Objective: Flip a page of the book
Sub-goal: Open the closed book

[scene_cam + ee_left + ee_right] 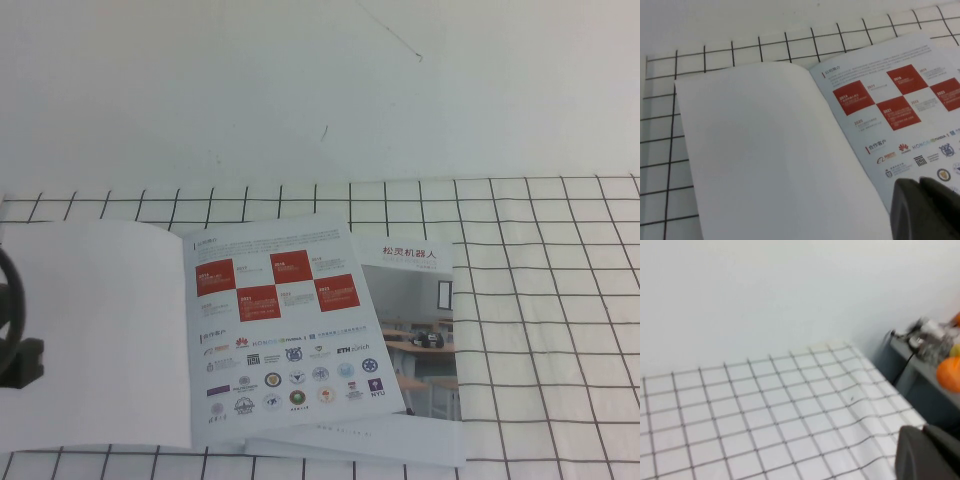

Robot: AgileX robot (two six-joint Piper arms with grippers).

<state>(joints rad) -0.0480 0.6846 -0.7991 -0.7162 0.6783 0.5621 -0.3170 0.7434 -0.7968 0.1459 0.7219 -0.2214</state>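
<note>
Overhead, book (200, 340) open, page (290, 320) flat, left gripper (925, 207) by blank page, right gripper (927, 455) aside, jaws unreadable.

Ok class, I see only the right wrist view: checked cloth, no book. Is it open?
Observer: Yes, the book lies open on the checked cloth.
Operator: What faces up?
Observer: The page with red squares and logos, flat on the right.
Operator: And the hands?
Observer: The left hand is at the far left, by the blank page.
Operator: Mine?
Observer: The right hand, over bare cloth, is outside the high view.
</note>
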